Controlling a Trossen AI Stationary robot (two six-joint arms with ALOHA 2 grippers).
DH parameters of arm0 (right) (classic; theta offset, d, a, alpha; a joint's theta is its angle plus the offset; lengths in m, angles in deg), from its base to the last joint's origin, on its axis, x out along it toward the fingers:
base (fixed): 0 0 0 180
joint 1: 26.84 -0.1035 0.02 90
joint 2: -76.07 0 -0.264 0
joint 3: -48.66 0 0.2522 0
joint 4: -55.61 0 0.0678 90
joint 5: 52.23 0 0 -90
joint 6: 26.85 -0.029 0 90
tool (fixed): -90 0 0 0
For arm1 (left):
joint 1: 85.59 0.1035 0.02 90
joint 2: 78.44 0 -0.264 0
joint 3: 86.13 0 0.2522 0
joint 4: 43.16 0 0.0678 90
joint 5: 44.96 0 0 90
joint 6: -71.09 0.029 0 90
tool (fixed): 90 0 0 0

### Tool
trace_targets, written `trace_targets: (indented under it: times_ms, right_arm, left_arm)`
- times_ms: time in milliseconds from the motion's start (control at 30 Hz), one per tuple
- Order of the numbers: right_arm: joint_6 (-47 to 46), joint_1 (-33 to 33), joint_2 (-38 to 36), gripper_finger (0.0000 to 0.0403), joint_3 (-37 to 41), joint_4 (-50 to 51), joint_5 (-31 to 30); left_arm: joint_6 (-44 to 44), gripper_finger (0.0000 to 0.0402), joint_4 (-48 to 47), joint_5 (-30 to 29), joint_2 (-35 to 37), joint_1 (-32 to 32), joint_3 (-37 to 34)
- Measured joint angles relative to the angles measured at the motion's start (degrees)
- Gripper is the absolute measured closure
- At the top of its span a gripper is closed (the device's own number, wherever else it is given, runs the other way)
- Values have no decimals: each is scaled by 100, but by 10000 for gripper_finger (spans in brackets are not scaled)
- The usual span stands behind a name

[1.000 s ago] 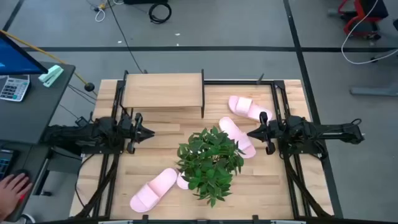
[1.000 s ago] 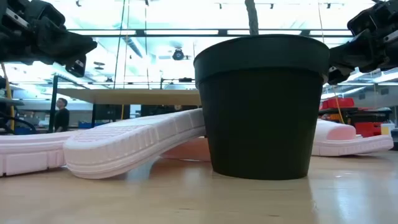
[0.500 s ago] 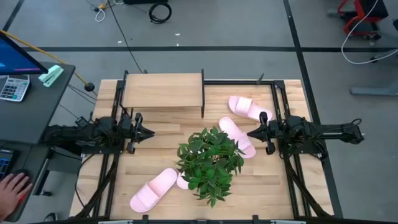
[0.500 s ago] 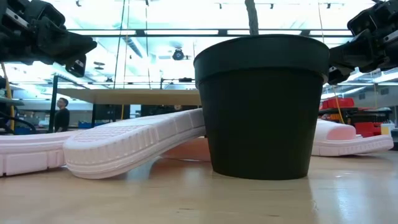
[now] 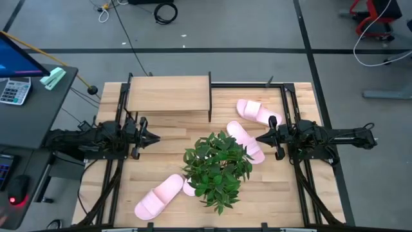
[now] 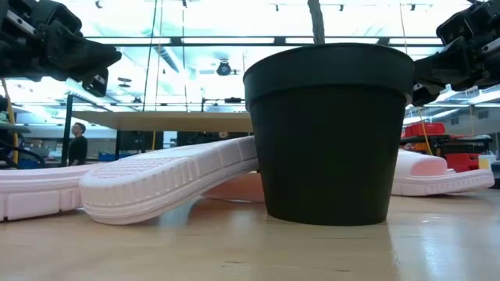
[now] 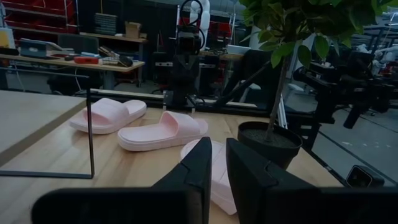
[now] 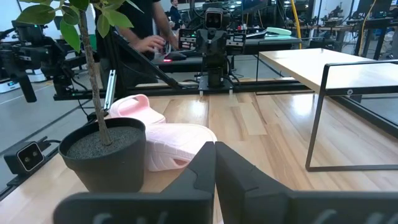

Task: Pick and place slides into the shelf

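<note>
Now both arms level over table, left gripper slightly open & right gripper jaws together

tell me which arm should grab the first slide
Probably the right. Its end effector hovers right beside two slides. The left end effector sits nearer the shelf, with the slide on its side farther off by the plant.
</note>
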Motion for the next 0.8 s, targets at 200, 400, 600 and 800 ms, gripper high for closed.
trace_targets:
  times_ms: [200, 400, 600, 800]
  right_arm:
    - [0, 2, 0, 389, 0, 0, 0]
    - [0, 1, 1, 389, 0, 0, 1]
    - [0, 0, 0, 389, 0, 0, 0]
    - [0, 1, 1, 389, 0, 0, 0]
  left_arm:
    - [0, 347, -2, -3, 1, 0, 1]
    - [0, 340, 0, -2, 1, 0, 0]
    - [0, 345, -1, -2, 1, 0, 0]
    - [0, 351, -1, -2, 1, 0, 0]
